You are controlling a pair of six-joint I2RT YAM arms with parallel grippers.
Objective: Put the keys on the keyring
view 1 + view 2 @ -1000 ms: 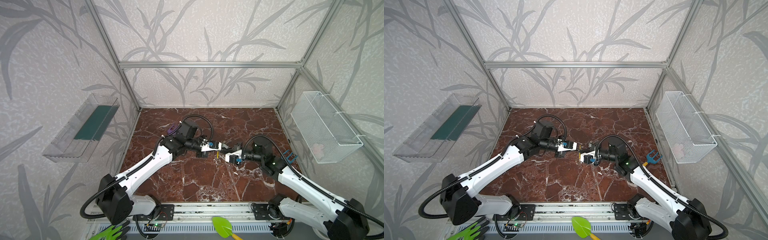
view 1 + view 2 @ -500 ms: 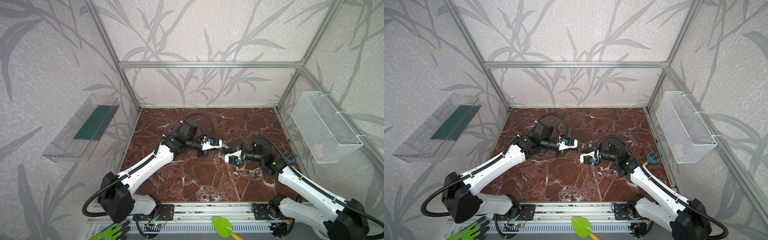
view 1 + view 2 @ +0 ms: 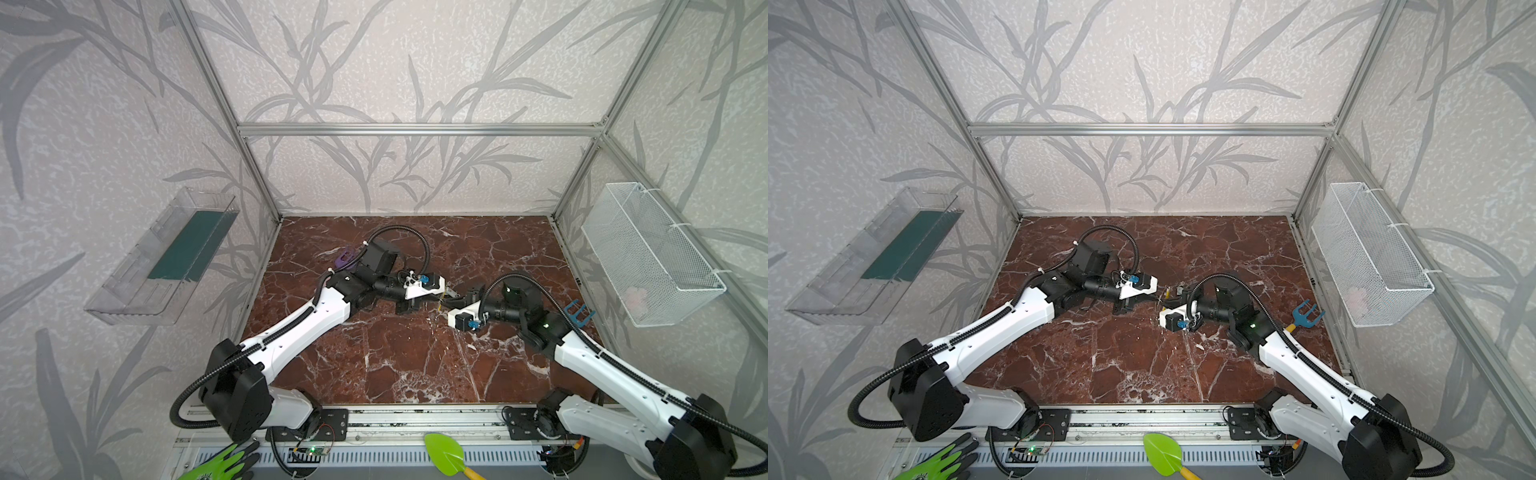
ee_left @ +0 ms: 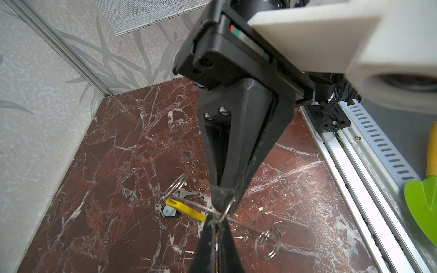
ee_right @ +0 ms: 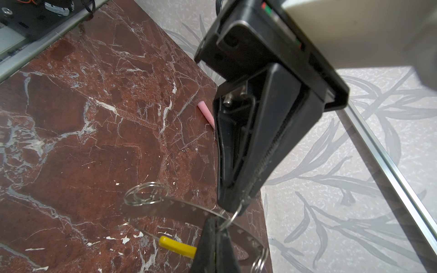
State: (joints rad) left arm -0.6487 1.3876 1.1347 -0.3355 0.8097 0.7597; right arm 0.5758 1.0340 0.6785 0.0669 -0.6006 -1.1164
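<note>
Red marble desk (image 4: 118,153), near its middle: left claw (image 4: 216,222) and right claw (image 4: 223,204) are both clamped shut on the keyring (image 4: 185,209), tips almost touching. The keys (image 4: 169,212) lie loose on the desk beside its yellow sleeve, ahead of the left claw. Only the left wrist view shows them.

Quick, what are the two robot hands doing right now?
Left gripper: closed, pinching the keyring.
Right gripper: closed, pinching the keyring too.
</note>
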